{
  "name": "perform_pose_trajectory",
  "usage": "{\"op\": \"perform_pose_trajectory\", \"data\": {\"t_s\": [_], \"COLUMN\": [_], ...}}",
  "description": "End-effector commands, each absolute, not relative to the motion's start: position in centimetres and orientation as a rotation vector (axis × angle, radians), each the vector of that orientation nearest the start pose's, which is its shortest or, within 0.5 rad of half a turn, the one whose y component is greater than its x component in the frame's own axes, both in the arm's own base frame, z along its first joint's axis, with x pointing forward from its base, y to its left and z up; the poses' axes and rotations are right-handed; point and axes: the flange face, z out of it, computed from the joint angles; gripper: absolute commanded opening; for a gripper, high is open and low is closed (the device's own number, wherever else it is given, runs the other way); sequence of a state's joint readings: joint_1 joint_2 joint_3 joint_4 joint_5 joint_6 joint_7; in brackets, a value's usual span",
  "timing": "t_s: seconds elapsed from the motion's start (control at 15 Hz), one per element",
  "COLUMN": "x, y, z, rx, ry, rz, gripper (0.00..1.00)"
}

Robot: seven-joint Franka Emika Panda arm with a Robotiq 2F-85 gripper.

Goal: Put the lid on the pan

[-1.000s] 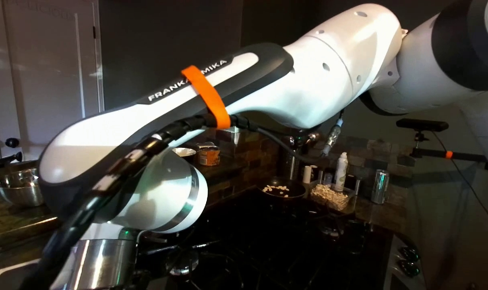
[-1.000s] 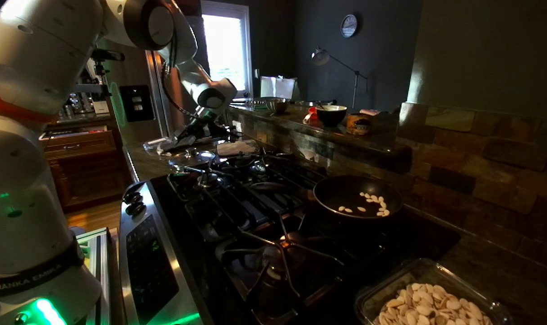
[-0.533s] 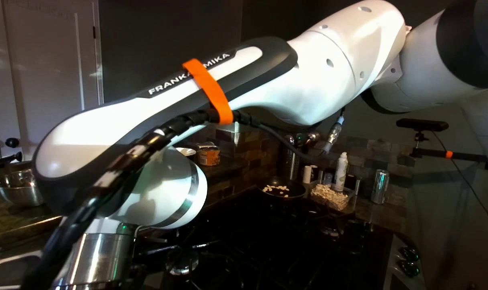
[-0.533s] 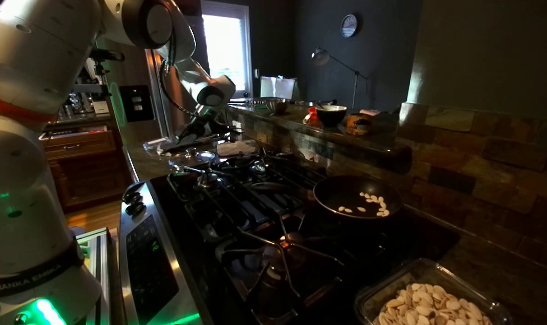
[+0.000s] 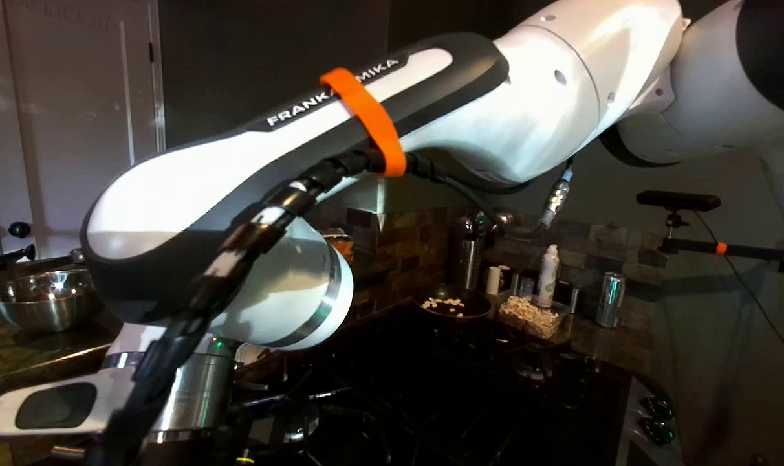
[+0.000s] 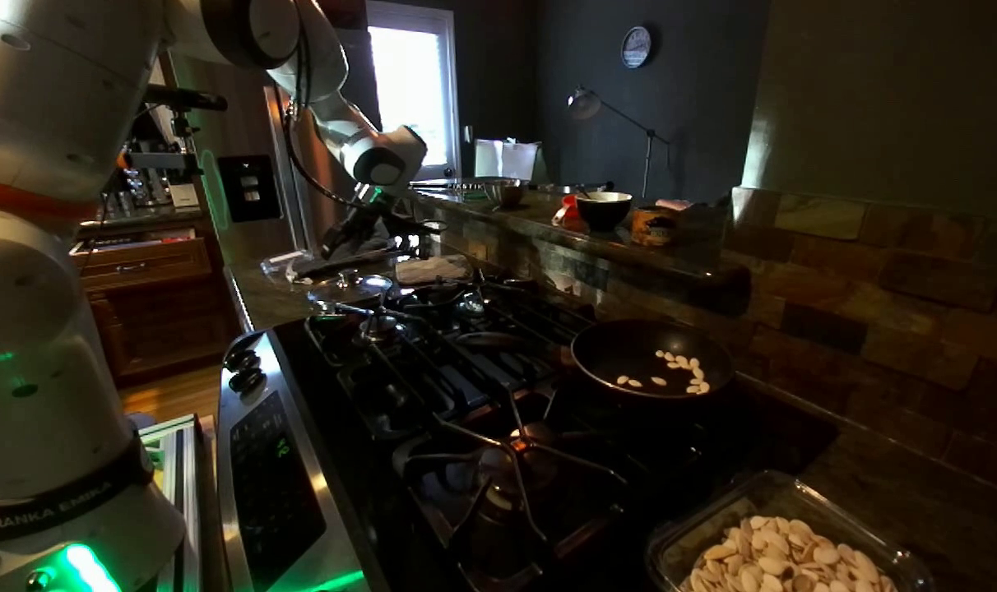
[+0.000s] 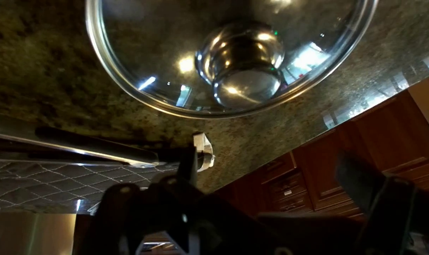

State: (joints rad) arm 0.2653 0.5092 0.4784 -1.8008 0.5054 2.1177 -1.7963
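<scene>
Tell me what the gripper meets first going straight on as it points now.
Probably the countertop beside the glass lid, by the wrist view; depth is hard to judge, so the lid might come first.

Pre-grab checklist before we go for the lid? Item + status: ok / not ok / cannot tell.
1. Open jaws: ok; spread apart, nothing between them.
2. The lid on the counter, its knob facing up: ok.
3. The jaws set around the knob: not ok; it shows apart from them in the wrist view.
4. The pan uncovered: ok; loose seeds lie inside it, seen in both exterior views.
5. Heat off under the pan: cannot tell; its underside is hidden.
</scene>
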Motion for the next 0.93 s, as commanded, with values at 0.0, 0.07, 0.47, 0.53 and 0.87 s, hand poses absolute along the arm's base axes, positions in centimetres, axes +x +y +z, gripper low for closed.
{"op": "perform_pose_trajectory", "data": {"t_s": [0.0,0.07,0.47,0.53,0.87], "x": [45.8,45.9,47.2,47.2,47.1], "y": [42.8,42.6,41.6,41.7,42.6], "z": [28.4,28.1,27.1,27.0,26.6], "rx": [-1.113,-1.146,-1.257,-1.253,-1.234], "ry": [-2.266,-2.272,-2.326,-2.334,-2.370], "rz": [-0.204,-0.211,-0.246,-0.245,-0.226], "gripper": [1.00,0.98,1.00,1.00,0.91]}}
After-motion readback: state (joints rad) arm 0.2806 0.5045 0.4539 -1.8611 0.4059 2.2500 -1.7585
